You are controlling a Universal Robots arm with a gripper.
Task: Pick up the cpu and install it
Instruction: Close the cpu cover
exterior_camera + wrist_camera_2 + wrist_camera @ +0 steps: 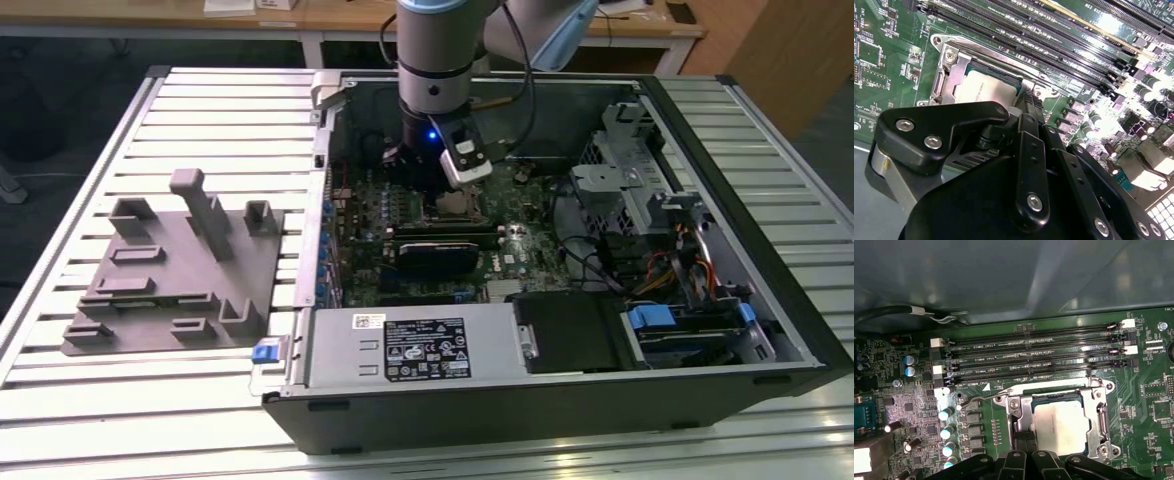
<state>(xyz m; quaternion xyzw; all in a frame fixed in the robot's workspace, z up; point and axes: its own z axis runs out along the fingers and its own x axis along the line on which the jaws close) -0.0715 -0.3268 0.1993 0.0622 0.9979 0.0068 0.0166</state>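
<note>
The cpu [1061, 422] is a pale silvery square lying flat inside the metal-framed socket [1104, 430] on the green motherboard. In the second wrist view the cpu [986, 87] sits level within the socket frame [951, 75]. My gripper [1025, 440] hangs low over the socket, its tips at the cpu's edge and shut, with nothing visible between them. In the exterior view the gripper [454, 195] reaches down into the open computer case [747, 300], right above the socket. The socket's wire lever [979, 399] runs along the frame's side.
Memory slots [1029, 355] run beside the socket and a row of capacitors [946, 432] stands close by. Inside the case are a black card [434, 250], a power supply [414, 345] and a drive cage [627, 170]. A grey fixture [174, 270] sits at the exterior view's left.
</note>
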